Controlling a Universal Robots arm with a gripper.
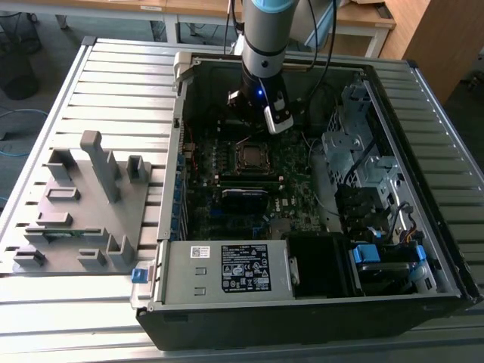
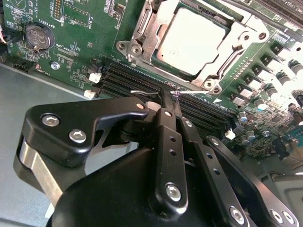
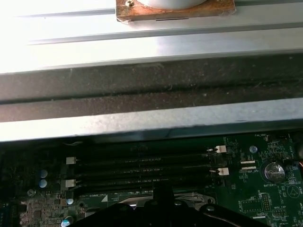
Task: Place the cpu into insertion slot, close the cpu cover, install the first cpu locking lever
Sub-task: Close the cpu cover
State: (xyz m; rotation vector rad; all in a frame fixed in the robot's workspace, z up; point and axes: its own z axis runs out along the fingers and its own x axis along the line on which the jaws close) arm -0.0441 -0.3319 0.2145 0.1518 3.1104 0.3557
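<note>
the arm [image 1: 265, 45] reaches down into the open computer case [image 1: 227, 321], which lies on a slatted metal table [image 1: 113, 76]. on the exterior view's left of the case sits a grey fixture tray [image 1: 76, 219]. the insertion slot [image 1: 251, 157] sits mid-board, just below the arm's wrist.

in the second wrist view the cpu [image 2: 189, 40] lies flat in that slot, dull silver top up. the cpu cover [image 2: 147, 33] is down over it, its frame lying around the chip's edges with the top showing through the window.

the gripper [image 2: 166, 97] hangs beside the socket, over the memory slots [image 2: 125, 78]. its black fingers [image 2: 165, 127] are drawn together with no visible gap. their tips meet a thin wire locking lever [image 2: 141, 92] that runs along the socket's edge. i cannot tell whether they pinch the wire or only press on it.

a coin cell battery [image 2: 38, 35] sits on the green board, well apart from the socket. the first wrist view shows the memory slots [image 3: 142, 165] along the case's grey wall [image 3: 151, 123].
</note>
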